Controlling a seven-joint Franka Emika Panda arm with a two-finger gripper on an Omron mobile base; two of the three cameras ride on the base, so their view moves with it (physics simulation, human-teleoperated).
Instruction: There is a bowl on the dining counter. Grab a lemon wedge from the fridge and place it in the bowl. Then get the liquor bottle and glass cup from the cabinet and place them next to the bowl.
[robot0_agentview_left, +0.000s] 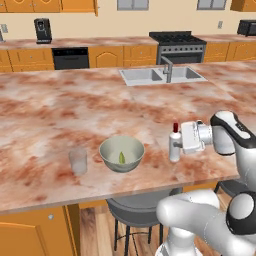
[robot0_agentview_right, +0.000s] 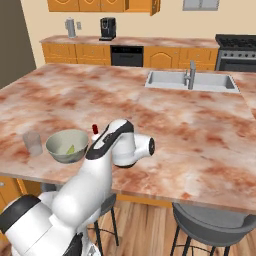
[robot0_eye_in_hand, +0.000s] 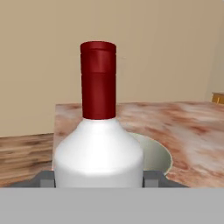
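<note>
End effector (robot0_agentview_left: 176, 145) pinches upright liquor bottle (robot0_agentview_left: 174, 143), long axis vertical, standing on bench (robot0_agentview_left: 60, 110) just right of bowl (robot0_agentview_left: 121, 153).

You face a wide island counter of pink-and-rust marble (robot0_agentview_left: 60, 100) with a grey steel double sink (robot0_agentview_left: 145, 76) and its upright faucet (robot0_agentview_left: 168, 69) set in the far side; behind it run orange wooden base cabinets (robot0_agentview_left: 115, 56), a black dishwasher front (robot0_agentview_left: 70, 58), a steel range (robot0_agentview_left: 180, 47) and a black coffee machine (robot0_agentview_left: 43, 30); cream walls; plank floor (robot0_agentview_right: 140, 230); grey stools (robot0_agentview_right: 215, 225) tucked beneath.
</note>
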